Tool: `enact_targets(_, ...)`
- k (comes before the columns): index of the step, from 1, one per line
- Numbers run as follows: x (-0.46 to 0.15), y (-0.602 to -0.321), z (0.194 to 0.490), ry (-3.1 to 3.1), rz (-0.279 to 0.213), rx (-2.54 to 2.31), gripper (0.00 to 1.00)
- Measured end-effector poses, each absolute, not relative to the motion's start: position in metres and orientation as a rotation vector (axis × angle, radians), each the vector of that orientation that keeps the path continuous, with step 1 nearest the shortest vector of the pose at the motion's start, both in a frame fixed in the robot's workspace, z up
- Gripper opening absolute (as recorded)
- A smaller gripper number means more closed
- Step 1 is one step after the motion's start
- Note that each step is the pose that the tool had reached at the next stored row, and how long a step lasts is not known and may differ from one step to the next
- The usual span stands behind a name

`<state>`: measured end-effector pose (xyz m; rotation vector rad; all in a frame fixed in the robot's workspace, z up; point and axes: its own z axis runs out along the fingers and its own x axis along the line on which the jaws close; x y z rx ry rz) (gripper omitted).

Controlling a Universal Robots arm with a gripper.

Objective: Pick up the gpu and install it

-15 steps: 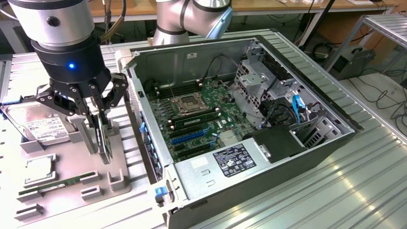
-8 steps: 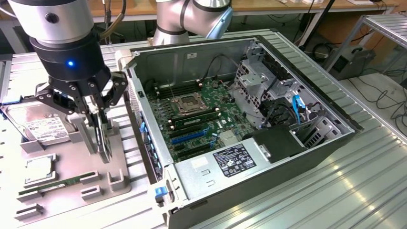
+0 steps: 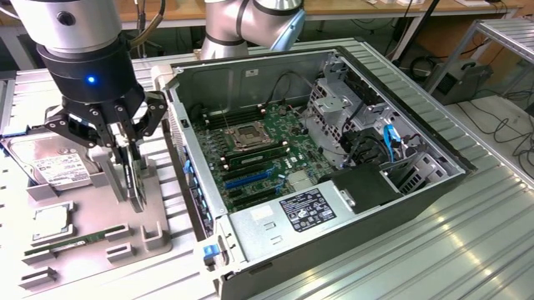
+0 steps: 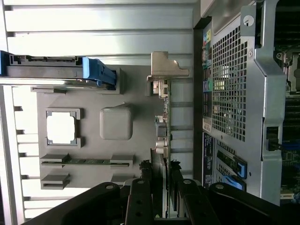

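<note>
Exterior view, left of the frame: the gripper [image 3: 129,164] hangs over the gray holder tray [image 3: 92,215], its two fingers closed narrow on either side of the gpu [image 3: 137,187]. The gpu hangs on edge, lifted clear of its slot in the tray. A silver hard drive [image 3: 59,167] lies just beside it toward the left edge, and the open computer case [image 3: 250,69] sits at centre frame. Wrist view has the gpu [image 4: 161,117] edge-on, silver bracket [image 4: 166,65] at its far end, pinched between the fingers [image 4: 140,192].
</note>
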<state>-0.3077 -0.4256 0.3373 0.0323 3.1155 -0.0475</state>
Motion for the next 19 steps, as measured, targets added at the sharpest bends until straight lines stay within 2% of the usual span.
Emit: enact_targets(19,-0.3076,-0.4256,0.3468,3.115,-0.047,0.032,0.27)
